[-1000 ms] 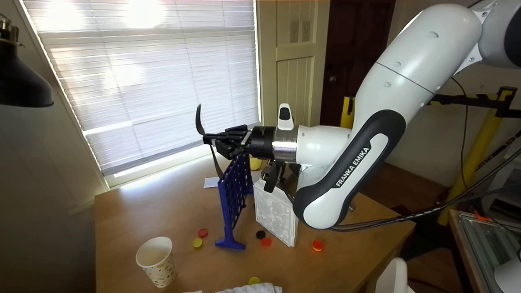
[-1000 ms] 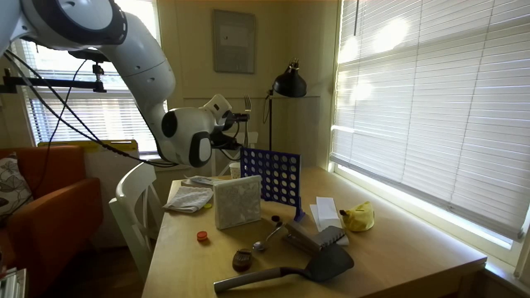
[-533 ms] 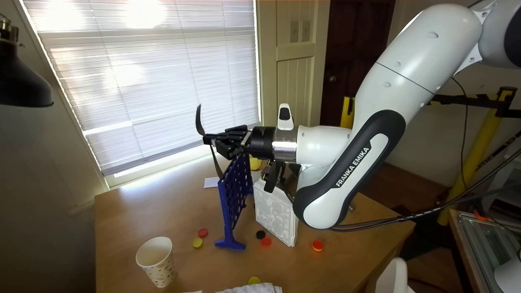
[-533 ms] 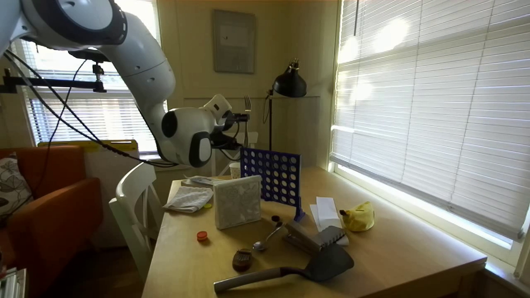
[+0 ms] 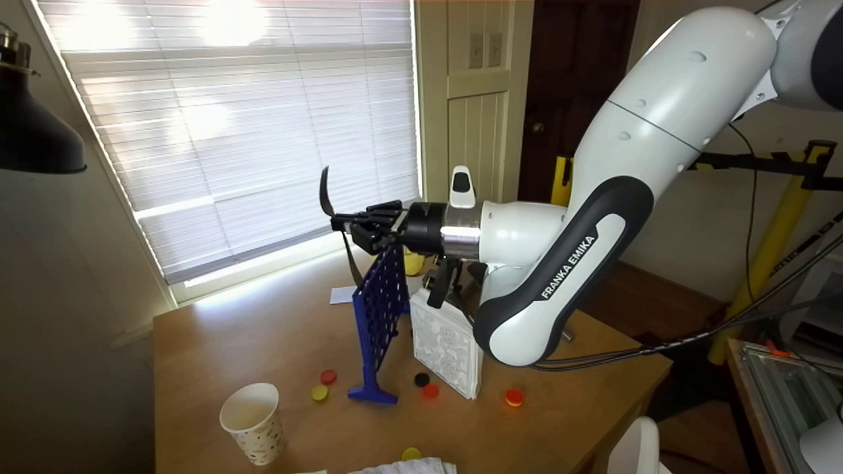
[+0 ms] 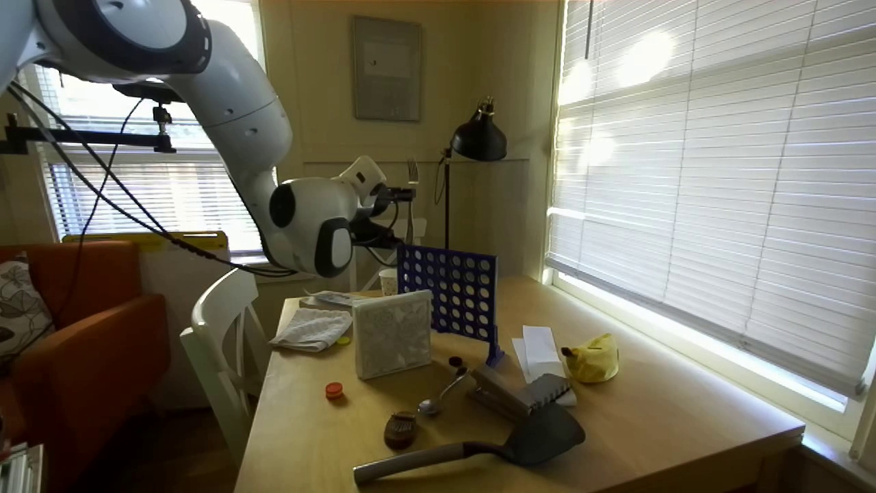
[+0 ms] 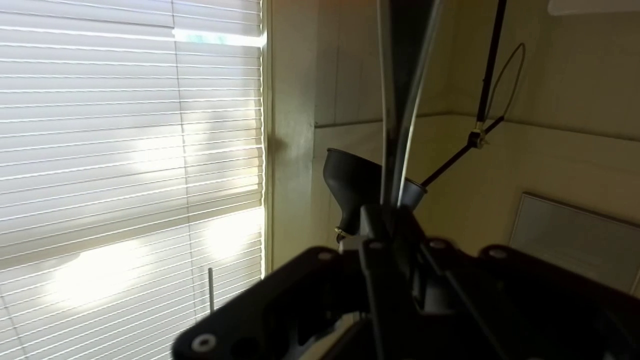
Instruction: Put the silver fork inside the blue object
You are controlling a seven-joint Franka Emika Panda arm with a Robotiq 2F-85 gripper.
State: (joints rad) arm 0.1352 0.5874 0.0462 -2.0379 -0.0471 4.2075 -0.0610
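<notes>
The silver fork (image 5: 323,191) stands nearly upright, dark against the blinds in an exterior view. Its tines point up in an exterior view (image 6: 413,171). My gripper (image 5: 337,224) is shut on it near the middle. The blue object (image 5: 362,332), a grid panel on feet, stands upright on the table; it also shows in an exterior view (image 6: 449,290). The fork's lower end hangs by the panel's top near corner; I cannot tell whether they touch. In the wrist view the fork's handle (image 7: 402,75) runs up from the closed fingertips (image 7: 390,215); the panel is out of view there.
A white patterned box (image 5: 446,349) stands beside the panel. A paper cup (image 5: 253,421) and several coloured discs (image 5: 328,376) are on the table. A spatula (image 6: 547,438), a spoon (image 6: 443,396), a yellow item (image 6: 594,361) and a folded cloth (image 6: 313,329) lie around.
My gripper, with the fork in it, has shifted slightly: a little right and up in an exterior view. The blue object has not moved.
</notes>
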